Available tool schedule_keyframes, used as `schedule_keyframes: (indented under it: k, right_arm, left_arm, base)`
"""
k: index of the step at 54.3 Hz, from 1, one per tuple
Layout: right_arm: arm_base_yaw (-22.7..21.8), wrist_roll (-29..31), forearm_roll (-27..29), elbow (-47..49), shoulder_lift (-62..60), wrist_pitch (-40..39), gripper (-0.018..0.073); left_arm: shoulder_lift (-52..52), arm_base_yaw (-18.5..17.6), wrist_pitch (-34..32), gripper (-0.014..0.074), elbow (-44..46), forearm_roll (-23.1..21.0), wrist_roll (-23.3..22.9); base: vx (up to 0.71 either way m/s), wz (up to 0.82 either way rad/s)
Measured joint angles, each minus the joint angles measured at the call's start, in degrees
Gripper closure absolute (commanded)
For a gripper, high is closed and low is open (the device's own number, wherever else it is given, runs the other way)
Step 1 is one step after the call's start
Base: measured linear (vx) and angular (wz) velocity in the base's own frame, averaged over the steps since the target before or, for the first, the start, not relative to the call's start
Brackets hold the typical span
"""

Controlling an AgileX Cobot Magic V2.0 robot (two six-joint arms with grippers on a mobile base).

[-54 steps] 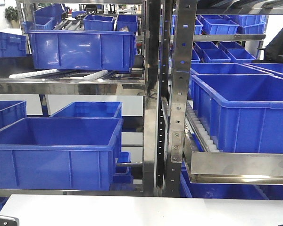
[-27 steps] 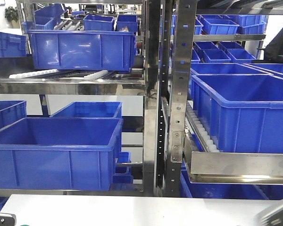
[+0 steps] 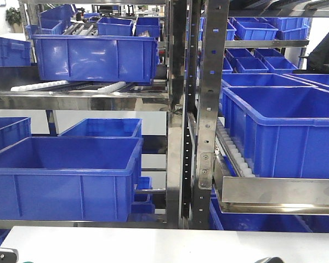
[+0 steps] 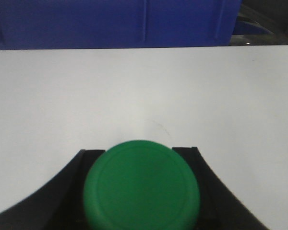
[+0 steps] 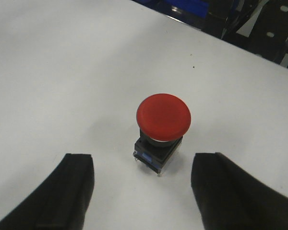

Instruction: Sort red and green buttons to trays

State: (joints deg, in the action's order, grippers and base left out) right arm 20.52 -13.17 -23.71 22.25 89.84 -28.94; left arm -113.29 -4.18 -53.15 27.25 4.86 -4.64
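Observation:
In the left wrist view the green button [image 4: 142,187] fills the space between my left gripper's [image 4: 138,151] black fingers [image 4: 74,177], which are shut on it above the white table [image 4: 144,86]. Only its round cap faces the camera. In the right wrist view the red button [image 5: 163,116] stands upright on its dark switch body [image 5: 156,157] on the table. My right gripper [image 5: 144,162] is open, its fingertips [image 5: 79,165] either side of the button's base and not touching it. The trays are out of view.
Behind the table stands a steel rack [image 3: 205,109] with several deep blue crates: a large one low left [image 3: 66,175] and another right [image 3: 285,131]. A blue crate wall [image 4: 115,21] runs along the table's far edge.
In the front view a blurred grey arm part that showed at the bottom right half a second ago is gone. Only a small dark tip shows at the bottom edge now.

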Motion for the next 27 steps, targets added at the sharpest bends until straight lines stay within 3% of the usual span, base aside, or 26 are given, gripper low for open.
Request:
schedule_keyframes:
  k: [27]
  right_arm:
    - [0.0, 3.2, 0.5, 12.0, 17.7, -4.4, -0.0011]
  left_arm:
    - [0.0, 0.0, 0.0, 0.0602, 0.0, 0.0, 0.0]
  base:
    - [0.0, 0.0]
